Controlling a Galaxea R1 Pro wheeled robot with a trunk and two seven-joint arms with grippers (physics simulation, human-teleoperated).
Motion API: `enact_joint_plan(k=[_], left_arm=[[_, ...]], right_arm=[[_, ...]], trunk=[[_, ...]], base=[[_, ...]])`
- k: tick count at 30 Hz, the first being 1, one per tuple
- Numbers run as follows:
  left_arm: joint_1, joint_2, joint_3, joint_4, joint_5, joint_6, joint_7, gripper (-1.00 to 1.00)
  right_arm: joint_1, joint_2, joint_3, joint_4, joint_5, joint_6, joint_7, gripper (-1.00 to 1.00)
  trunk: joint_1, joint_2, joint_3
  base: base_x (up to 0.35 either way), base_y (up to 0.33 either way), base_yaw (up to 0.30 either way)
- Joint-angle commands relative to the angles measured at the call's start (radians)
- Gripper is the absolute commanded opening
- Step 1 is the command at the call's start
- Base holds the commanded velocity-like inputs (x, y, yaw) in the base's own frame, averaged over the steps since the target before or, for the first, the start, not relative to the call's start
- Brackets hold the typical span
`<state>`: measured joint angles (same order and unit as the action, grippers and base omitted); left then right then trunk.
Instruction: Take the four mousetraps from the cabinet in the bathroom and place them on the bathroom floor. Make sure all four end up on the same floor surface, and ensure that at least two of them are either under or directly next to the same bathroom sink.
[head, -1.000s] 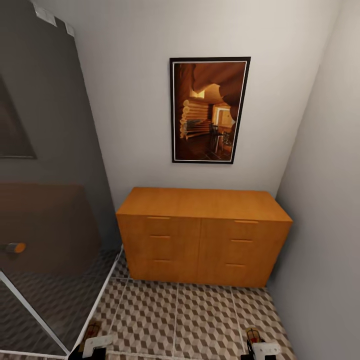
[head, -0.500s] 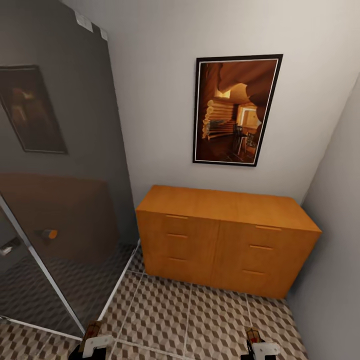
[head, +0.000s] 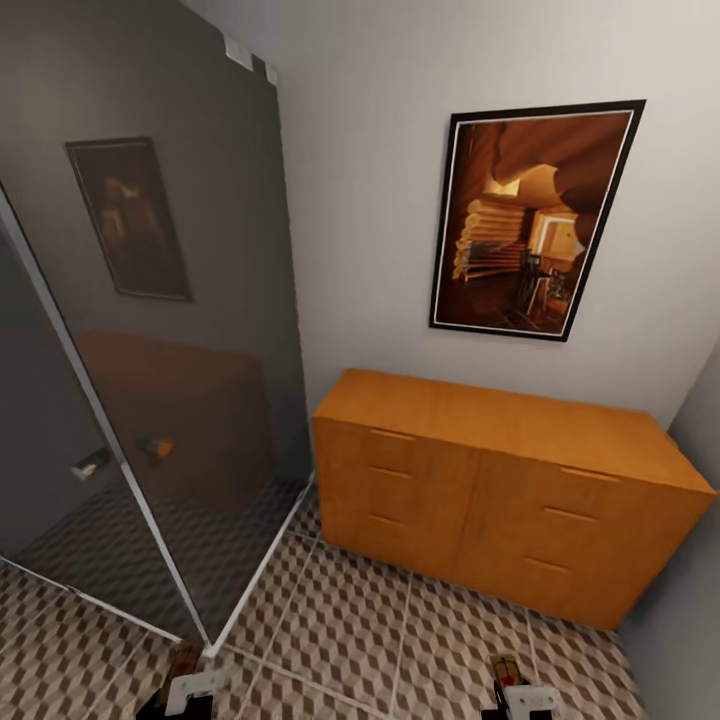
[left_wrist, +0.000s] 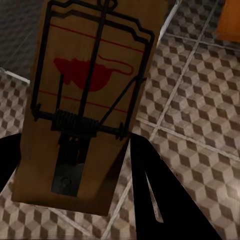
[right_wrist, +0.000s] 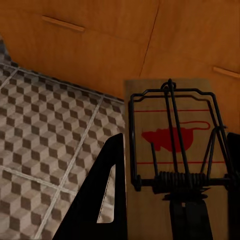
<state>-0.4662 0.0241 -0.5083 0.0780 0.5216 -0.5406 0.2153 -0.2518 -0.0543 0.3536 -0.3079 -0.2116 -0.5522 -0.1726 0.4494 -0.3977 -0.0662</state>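
Traps in both claws: left claw (left_wrist: 75, 200) pinches one mousetrap (left_wrist: 85, 100), right claw (right_wrist: 175, 210) another (right_wrist: 172, 145) — long axes along the fingers, floor (head: 340, 630) below, cabinet (head: 500, 490) ahead-right.

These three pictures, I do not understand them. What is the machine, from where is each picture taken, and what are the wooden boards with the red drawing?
The machine is a wheeled robot with two arms in a simulated bathroom. The large picture comes from its head camera, looking down at an orange-brown cabinet, a framed picture on the wall, a dark glass panel and the tiled bathroom floor. The other two come from cameras near each gripper. Each board is a mousetrap: the left gripper holds one mousetrap, the right gripper holds another mousetrap. Both traps are above the floor, not yet set down.
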Motion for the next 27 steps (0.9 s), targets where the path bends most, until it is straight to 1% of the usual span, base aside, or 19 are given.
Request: enact_joint_plan(k=[1, 27], left_arm=[[-0.002, -0.001, -0.009, 0.003, -0.002, -0.002, 0.004, -1.0], [-0.002, -0.001, -0.009, 0.003, -0.002, 0.002, 0.004, -1.0]], right_arm=[[-0.001, -0.001, 0.008, 0.0, -0.009, -0.003, -0.003, -1.0], [-0.001, -0.001, 0.008, 0.0, -0.009, -0.003, -0.003, -1.0]], trunk=[[0.001, -0.002, -0.002], [0.001, -0.002, -0.002]], base=[[0.0, 0.0, 0.272], [0.0, 0.0, 0.272]])
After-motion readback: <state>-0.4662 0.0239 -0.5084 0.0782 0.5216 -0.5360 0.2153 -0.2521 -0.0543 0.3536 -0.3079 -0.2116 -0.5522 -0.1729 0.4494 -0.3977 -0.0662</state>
